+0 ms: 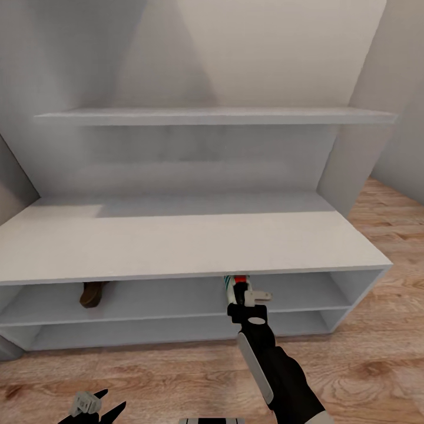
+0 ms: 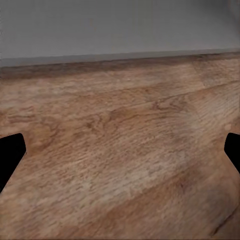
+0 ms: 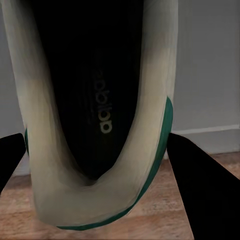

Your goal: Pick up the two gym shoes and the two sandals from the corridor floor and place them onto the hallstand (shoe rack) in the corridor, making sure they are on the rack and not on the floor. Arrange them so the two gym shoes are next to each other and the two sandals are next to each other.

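Grey hallstand [image 1: 176, 244] — one sandal [image 1: 93, 293] on its upper open shelf.

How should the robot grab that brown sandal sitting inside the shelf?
Probably by the end nearest the open front, with the fingers pinching its two sides. The sandal lies on the upper open shelf, with the bench top right over it, so a grab from above is blocked. Come in low and level from the front.

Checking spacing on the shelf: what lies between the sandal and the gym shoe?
Nothing: in the head view, that stretch of shelf between the sandal and the gym shoe in the right gripper is bare.
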Motion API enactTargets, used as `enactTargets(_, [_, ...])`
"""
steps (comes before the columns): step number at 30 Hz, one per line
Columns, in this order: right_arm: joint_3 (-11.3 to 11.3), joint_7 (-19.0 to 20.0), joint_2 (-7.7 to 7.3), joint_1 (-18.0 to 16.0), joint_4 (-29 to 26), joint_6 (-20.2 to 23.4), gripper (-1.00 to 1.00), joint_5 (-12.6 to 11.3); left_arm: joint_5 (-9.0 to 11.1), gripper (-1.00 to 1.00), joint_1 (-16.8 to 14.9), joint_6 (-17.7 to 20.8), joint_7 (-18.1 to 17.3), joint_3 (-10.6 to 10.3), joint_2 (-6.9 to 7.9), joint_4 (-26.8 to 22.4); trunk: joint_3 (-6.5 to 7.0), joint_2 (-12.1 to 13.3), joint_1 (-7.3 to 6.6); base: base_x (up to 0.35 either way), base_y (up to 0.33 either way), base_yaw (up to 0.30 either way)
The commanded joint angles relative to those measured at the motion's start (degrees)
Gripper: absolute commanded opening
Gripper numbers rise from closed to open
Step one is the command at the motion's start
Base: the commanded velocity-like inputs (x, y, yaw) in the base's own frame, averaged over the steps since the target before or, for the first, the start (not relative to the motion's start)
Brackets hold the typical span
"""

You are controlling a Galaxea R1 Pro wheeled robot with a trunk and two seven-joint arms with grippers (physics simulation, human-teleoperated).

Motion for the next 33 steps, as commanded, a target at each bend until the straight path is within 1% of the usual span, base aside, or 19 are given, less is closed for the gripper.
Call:
enactTargets(1, [0.08,-0.54,0.00,-0.04,-0.05,0.10,-1.00,-0.55,0.12,1.00,-0.04,-0.17,-0.26,0.10,0.00,0.07,-0.05,-0.02,0.01,0.142,0.000,0.000])
enactTargets(7, [0.09,-0.53,0.00,-0.04,-0.05,0.09,-1.00,-0.55,0.12,1.00,-0.04,-0.15,-0.26,0.12,0.00,0.07,-0.05,-0.02,0.01,0.062,0.000,0.000])
enactTargets(21, [0.08,-0.54,0.00,-0.04,-0.05,0.05,-1.00,-0.55,0.12,1.00,-0.04,-0.17,-0.31,0.04,0.00,0.02,-0.05,-0.02,0.01,0.005,0.000,0.000])
enactTargets(27, [0.08,-0.55,0.00,-0.04,-0.05,0.09,-1.00,-0.55,0.12,1.00,-0.04,-0.15,-0.34,0.03,0.00,0.03,-1.61,-0.10,0.16,0.000,0.000,0.000])
enactTargets(33, [0.08,-0.53,0.00,-0.04,-0.05,0.08,-1.00,-0.55,0.12,1.00,-0.04,-0.14,-0.35,0.03,0.00,0.03,-2.03,-0.10,0.16,0.000,0.000,0.000])
